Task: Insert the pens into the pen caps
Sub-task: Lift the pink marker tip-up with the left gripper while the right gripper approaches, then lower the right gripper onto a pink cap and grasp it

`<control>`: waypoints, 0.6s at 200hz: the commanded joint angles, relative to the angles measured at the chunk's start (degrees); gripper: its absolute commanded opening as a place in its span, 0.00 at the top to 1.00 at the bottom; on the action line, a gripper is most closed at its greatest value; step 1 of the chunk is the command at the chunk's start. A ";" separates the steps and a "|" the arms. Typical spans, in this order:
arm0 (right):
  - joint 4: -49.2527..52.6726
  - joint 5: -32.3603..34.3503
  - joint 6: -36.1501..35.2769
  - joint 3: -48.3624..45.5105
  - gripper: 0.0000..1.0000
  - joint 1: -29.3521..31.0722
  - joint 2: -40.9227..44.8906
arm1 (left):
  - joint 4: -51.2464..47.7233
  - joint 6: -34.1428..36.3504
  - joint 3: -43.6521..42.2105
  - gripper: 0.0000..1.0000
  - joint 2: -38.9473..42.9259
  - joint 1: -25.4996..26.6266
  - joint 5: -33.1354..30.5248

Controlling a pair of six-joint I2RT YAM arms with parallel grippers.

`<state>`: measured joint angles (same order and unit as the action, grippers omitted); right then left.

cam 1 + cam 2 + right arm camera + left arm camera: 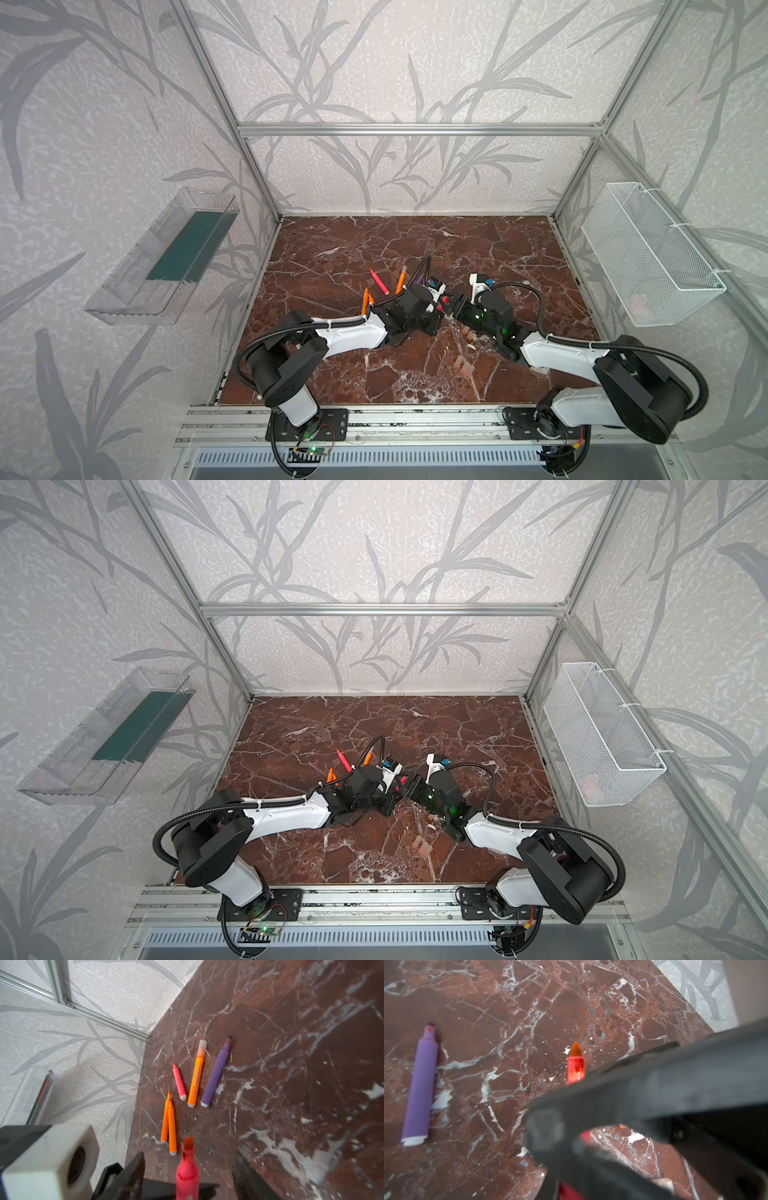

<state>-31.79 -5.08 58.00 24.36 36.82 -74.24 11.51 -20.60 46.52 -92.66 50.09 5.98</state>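
At mid-table, red pen (576,1068) is clamped by left gripper (437,309) while right gripper (189,1159) is spread open, likely to fetch a cap (465,368).

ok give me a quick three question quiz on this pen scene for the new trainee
1. Which pen lying on the table already wears a cap? A purple, B orange, C pink.
2. True or false: the right gripper has its jaws standing open on either side of the red pen.
3. How many orange pens lie on the table?
Key: 1 B, the capped orange pen. 2 True. 3 Three.
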 commanded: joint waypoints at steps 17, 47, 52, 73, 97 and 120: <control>25.14 6.66 -7.97 1.74 0.31 0.27 12.18 | 4.29 -3.59 -6.55 1.00 5.78 -1.75 -3.01; 39.61 11.68 -11.37 2.29 0.36 0.37 18.50 | 4.15 -4.18 -9.51 1.00 8.50 -1.66 -0.86; 41.31 12.26 -11.46 2.05 0.37 0.44 19.17 | 3.09 -4.18 -9.28 1.00 8.80 -1.58 -0.82; 44.69 12.97 -12.24 1.58 0.40 0.56 20.18 | 3.21 -5.18 -9.77 1.00 9.52 -1.36 0.68; 48.93 13.71 -13.21 2.24 0.42 0.84 19.73 | 5.27 -6.00 -10.64 1.00 9.94 -1.24 1.54; 51.45 13.95 -13.64 2.88 0.45 1.49 17.98 | 4.81 -5.99 -10.67 1.00 10.46 -1.31 -0.04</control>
<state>13.06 7.07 46.33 25.65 37.41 -55.02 15.11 -25.58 36.82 -83.90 48.64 6.50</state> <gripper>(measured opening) 0.561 0.157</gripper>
